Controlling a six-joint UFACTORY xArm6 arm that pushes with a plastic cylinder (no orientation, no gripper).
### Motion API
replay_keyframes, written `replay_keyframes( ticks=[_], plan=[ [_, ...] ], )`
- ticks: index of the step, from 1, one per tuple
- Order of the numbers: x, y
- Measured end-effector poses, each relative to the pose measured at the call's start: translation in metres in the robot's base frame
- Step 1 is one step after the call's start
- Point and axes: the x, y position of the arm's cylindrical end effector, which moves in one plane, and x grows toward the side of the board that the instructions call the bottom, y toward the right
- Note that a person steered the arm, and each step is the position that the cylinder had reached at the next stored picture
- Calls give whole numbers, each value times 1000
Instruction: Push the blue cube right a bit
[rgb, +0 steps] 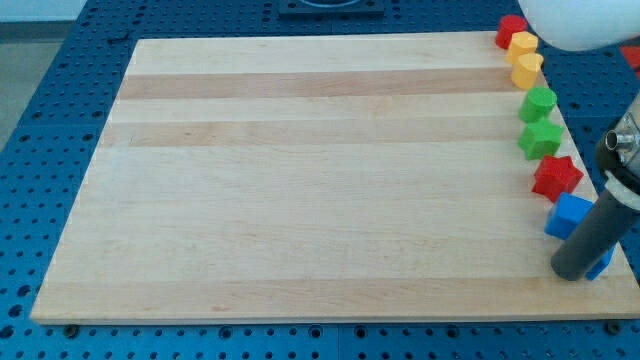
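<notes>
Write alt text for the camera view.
My tip rests at the board's lower right, just below the blue cube. Up the right edge run a red star, two green blocks, two yellow, one red.

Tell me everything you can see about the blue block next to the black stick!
The blue cube looks like smooth, bright plastic with flat faces and sharp edges. It sits on the wooden board close to its edge at the view's right, just below the red star, close to it, perhaps touching. The dark rod stands in front of its lower right part and hides it. My tip rests just below the cube. A bit of blue shows right of the rod; whether it is the same block is unclear.
</notes>
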Motion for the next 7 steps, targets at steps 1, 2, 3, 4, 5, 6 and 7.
replay_keyframes(
  ticks=[1, 2, 3, 4, 5, 6, 7],
  plan=[
    [0, -29],
    [-3, -63],
    [-22, -65],
    [-37, -64],
    [-37, -50],
    [-38, -34],
    [-50, -33]
  ],
)
